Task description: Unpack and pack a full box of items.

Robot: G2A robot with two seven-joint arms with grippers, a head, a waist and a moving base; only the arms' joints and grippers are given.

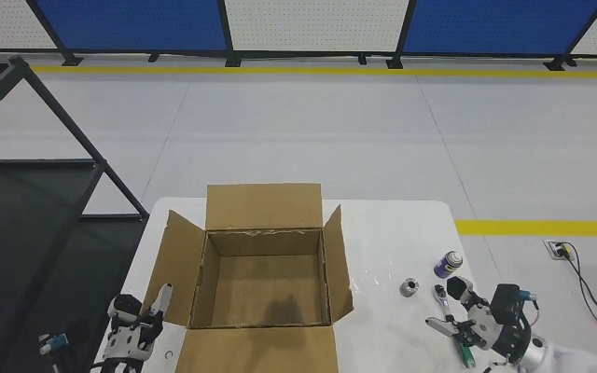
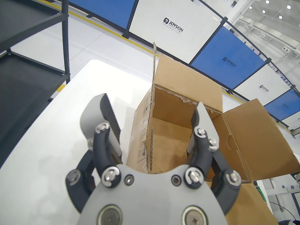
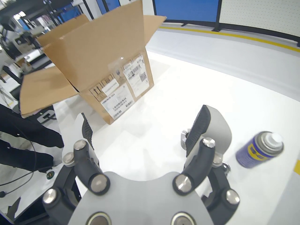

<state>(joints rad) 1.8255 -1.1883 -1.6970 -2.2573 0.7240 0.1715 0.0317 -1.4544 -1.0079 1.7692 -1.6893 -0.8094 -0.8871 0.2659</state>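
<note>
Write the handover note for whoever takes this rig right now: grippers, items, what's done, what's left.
Left gripper: fingers open, empty, beside the box's left flap.
Right gripper: fingers open, empty, above the table right of the box.
Box: flaps open, inside looks empty.
Spray can and small metal part: on the table, right of the box, near the right gripper.
Done: unpacking, it seems.
Left: pack the items back in.

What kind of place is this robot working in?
Most likely a factory hall or robot test lab, not a home: blue and white partition panels fence the area, a yellow line marks the pale floor, and a black metal rack stands beside the white table.
</note>
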